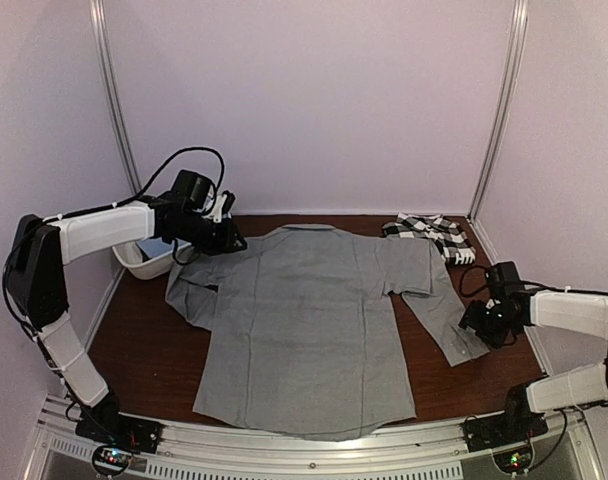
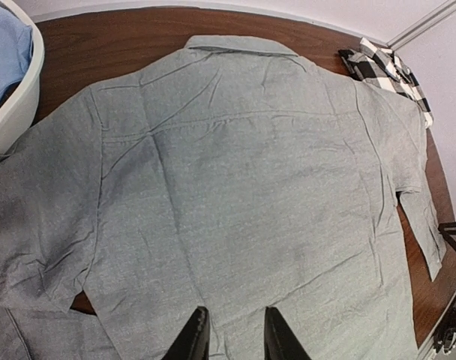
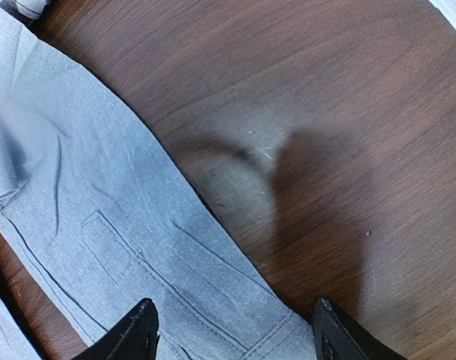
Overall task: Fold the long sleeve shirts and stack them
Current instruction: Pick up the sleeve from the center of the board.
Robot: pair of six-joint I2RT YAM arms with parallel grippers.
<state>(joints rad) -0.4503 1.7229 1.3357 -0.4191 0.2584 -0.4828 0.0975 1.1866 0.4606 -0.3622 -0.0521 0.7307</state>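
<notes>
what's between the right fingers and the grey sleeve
Nothing visible. The right fingers stand open over the cuff end of the grey sleeve, one over the cloth, the other over bare table beside it.

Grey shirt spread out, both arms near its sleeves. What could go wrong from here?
The right gripper stands open, one finger over the cuff of the grey shirt, the other over bare table; closing here might pinch only the cuff's edge and slip.
The left sleeve lies bunched beside the white tub; folding it as is may trap creases.
</notes>
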